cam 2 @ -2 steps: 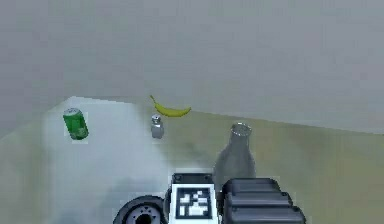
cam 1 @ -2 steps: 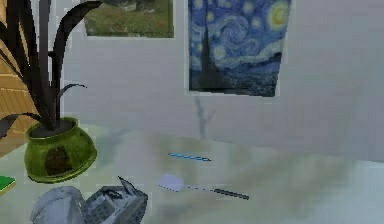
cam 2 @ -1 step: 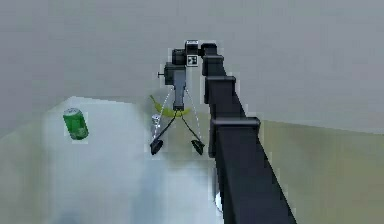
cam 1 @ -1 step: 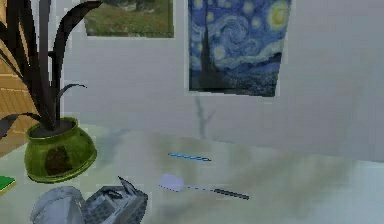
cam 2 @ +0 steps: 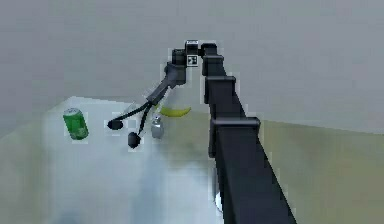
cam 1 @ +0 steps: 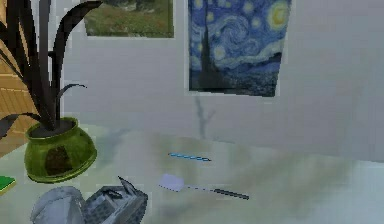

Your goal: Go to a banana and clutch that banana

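A yellow banana lies on the pale tabletop in the arm side view, close to the arm's left flank. The dark arm rises from the bottom edge to two white marker squares at the top. From there the gripper slants down and to the left, its thin fingers ending left of the banana. A small grey shaker-like thing stands just right of the fingers, so I cannot tell whether the gripper holds anything.
A green can stands at the table's left. In the forward view the table carries a plant in a green pot, a blue pen, a white-headed utensil and a grey crumpled object. A swirling night-sky painting hangs on the wall.
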Motion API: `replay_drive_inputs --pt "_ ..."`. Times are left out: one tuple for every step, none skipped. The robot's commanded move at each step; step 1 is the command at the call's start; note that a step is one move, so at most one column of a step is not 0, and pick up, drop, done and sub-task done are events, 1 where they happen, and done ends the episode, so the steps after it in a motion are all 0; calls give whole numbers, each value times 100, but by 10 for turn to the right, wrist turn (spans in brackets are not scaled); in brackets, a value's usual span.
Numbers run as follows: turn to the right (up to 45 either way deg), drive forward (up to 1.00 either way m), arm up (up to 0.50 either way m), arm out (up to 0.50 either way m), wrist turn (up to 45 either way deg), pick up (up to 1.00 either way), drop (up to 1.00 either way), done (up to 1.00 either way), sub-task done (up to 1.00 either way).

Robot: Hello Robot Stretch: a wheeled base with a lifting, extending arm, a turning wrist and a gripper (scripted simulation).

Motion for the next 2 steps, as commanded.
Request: replay_drive_inputs --pt "0 0 0 0 450 0 0 0 0" --pt "0 0 0 0 450 0 0 0 0"
